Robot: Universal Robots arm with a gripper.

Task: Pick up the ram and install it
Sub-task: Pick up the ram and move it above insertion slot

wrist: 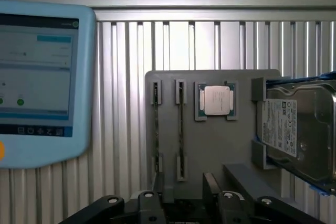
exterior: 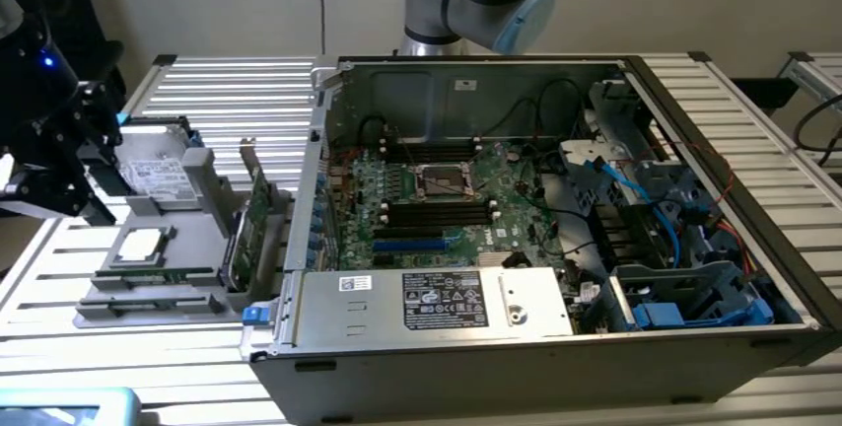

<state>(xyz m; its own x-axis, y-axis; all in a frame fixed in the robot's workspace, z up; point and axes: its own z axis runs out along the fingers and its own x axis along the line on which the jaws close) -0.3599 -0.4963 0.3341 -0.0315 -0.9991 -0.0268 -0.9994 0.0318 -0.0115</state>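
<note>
Grey tray [wrist: 220,150] at the exterior view's left, ram [wrist: 181,124] on edge in it; hovers above, gripper [wrist: 185,203] part open, empty.

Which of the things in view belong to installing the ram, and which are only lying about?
For the job: the two ram sticks in the grey holder; the open gripper; the memory slots in the computer case.
Lying about: the CPU; the hard drive; the expansion card; the teach pendant.
</note>
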